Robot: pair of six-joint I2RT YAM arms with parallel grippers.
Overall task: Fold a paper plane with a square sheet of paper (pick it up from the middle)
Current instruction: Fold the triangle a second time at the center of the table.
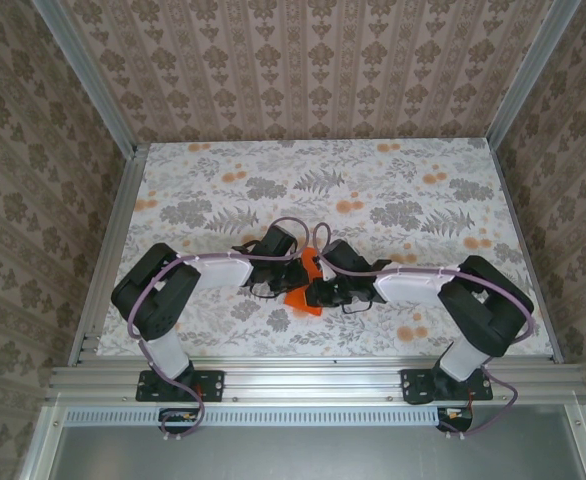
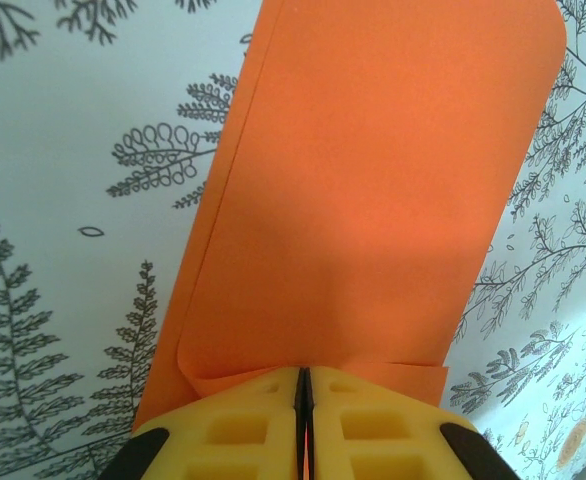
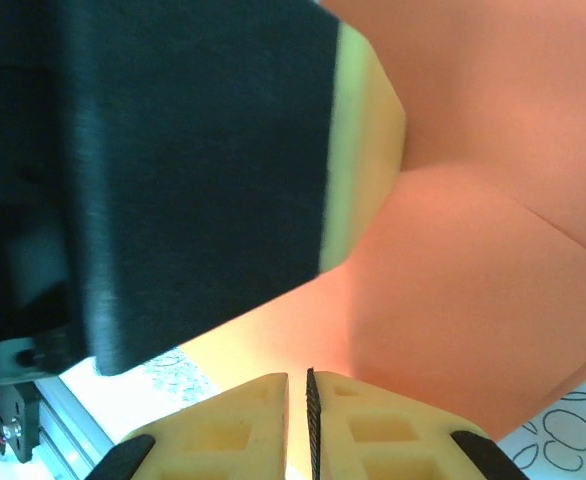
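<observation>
We are seeing the left arm bending its elbow outward and reaching in toward the middle of the floral table. There the left gripper is pressing its yellow fingers together on the middle of the square sheet of paper, folded and lying between both grippers. The right arm is mirroring that pose. The right gripper is holding its fingers almost together at the paper's edge, and we cannot tell whether they are pinching it.
</observation>
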